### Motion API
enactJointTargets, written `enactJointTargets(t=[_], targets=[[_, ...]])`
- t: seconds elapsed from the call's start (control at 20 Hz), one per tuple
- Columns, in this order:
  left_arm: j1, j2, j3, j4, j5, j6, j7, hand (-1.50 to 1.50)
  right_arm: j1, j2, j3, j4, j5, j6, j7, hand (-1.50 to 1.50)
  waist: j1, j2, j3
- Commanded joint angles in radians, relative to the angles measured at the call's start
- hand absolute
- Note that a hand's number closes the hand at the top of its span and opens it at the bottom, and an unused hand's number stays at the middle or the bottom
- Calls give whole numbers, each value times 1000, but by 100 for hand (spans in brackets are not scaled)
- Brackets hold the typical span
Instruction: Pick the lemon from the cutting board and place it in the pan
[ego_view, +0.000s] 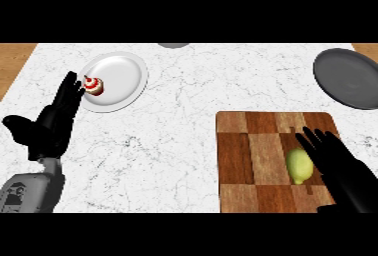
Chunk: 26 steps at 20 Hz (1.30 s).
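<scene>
a white marbled worktop (192, 100) is seen from above. a wooden cutting board (251, 150) made of light and dark squares is laid on the worktop at the lower right. a yellow-green lemon (298, 166) is found on the board, toward its right side, lying flat on the wood. the right hand (341, 167) is placed over the right part of the board, just beside the lemon and at its right edge. its black fingers (314, 142) are held out straight and pointed up the view, so the hand is open and nothing is held in it. whether the lemon is touched by the hand cannot be told for sure. a dark grey pan (348, 77) is set at the top right of the worktop, well apart from the lemon, and part of it is cut off by the view's edge. a white plate (122, 75) is set at the top left, and a small red and white cake (94, 86) is kept on its left part. the left hand (52, 125) is shown at the left, near the plate, with its fingers straight and up, open and resting. a small grey thing (174, 45) is seen at the top edge, too cut off to be named.
</scene>
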Motion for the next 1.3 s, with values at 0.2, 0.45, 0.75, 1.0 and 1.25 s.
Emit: enactJointTargets(t=[0.2,0.45,0.75,1.0,1.25], targets=[[65,-37,16,-14,-22,-31,-50,0,-120,56,0,155,55,-7,-3,-150,3,0,0],[37,-42,33,14,-38,-41,-69,0,-199,47,-26,242,88,20,-2,-150,4,1,0],[-63,-52,55,77,-61,-35,-26,0,-200,88,-6,264,117,34,14,-150,-1,1,0],[23,-55,47,-2,-49,-50,-21,0,-159,52,40,331,111,-1,-102,150,4,0,0],[24,-59,52,-20,-51,-66,-13,0,-136,10,33,256,146,-5,-131,150,0,-1,0]])
